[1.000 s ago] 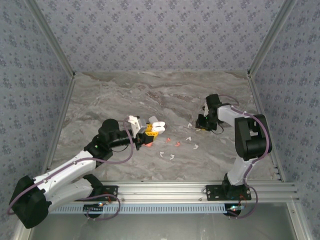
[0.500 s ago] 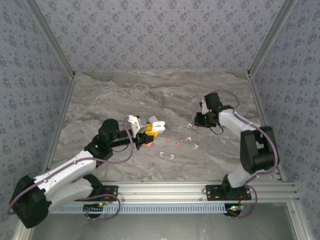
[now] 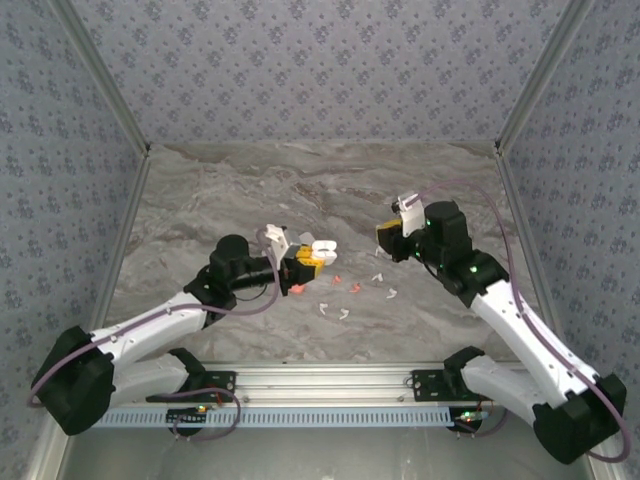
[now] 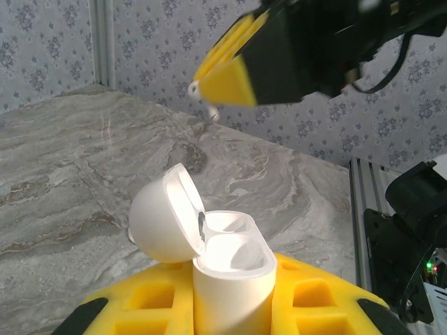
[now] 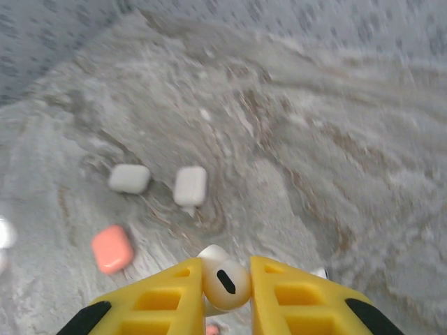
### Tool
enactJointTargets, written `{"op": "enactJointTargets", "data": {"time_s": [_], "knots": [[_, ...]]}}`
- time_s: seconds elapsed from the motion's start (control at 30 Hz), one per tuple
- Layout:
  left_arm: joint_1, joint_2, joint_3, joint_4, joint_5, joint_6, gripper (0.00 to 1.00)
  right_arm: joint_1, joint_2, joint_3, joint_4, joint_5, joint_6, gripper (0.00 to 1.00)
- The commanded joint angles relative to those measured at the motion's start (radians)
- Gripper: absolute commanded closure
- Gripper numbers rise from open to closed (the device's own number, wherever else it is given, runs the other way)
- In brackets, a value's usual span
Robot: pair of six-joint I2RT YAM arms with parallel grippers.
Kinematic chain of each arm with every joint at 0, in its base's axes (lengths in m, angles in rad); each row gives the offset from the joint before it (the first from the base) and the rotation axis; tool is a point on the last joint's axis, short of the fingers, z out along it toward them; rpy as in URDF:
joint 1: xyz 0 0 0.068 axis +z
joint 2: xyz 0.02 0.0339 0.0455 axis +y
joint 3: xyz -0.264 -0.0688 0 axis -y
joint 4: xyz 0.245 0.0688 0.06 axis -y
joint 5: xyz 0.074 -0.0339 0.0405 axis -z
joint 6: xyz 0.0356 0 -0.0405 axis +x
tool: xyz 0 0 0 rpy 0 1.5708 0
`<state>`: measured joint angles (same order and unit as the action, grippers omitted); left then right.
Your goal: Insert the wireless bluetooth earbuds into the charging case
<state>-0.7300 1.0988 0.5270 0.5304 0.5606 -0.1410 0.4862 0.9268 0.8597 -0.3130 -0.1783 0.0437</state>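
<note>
The right gripper (image 5: 225,296) pinches a glossy white earbud (image 5: 225,279) between its yellow fingers (image 5: 167,300), bottom centre of its wrist view. The left gripper (image 3: 303,262) clamps a smooth, rounded white charging case (image 4: 213,251), lid (image 4: 164,223) flipped open. More tiny earbuds (image 3: 344,314) lie scattered mid-frame on the grey marbled table (image 3: 200,200).

Case (image 4: 230,279) btwn L jaws, earbud (image 5: 225,283) btwn R jaws, loose earbuds (image 3: 326,308) on table (image 3: 200,200) btwn arms.

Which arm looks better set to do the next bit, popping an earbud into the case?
Right. The right gripper is shut on a white earbud and hangs near the open charging case. The left gripper is shut on that case, lid back, so it probably only needs to steady it.
</note>
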Motion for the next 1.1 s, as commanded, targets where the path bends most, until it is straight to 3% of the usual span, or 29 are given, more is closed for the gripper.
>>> {"op": "enactJointTargets", "data": {"time_s": [0.0,0.33,1.07], "knots": [[-0.009,0.013,0.062,0.073,0.04,-0.035,1.0,0.058,-0.048,0.004,0.042,0.016,-0.076,0.78],[-0.019,0.019,0.095,0.058,0.056,-0.068,1.0,0.226,-0.018,0.101,0.036,0.089,-0.212,0.78],[-0.02,0.015,0.14,0.001,0.079,-0.097,1.0,0.303,0.037,0.093,0.104,0.1,-0.271,0.78]]}}
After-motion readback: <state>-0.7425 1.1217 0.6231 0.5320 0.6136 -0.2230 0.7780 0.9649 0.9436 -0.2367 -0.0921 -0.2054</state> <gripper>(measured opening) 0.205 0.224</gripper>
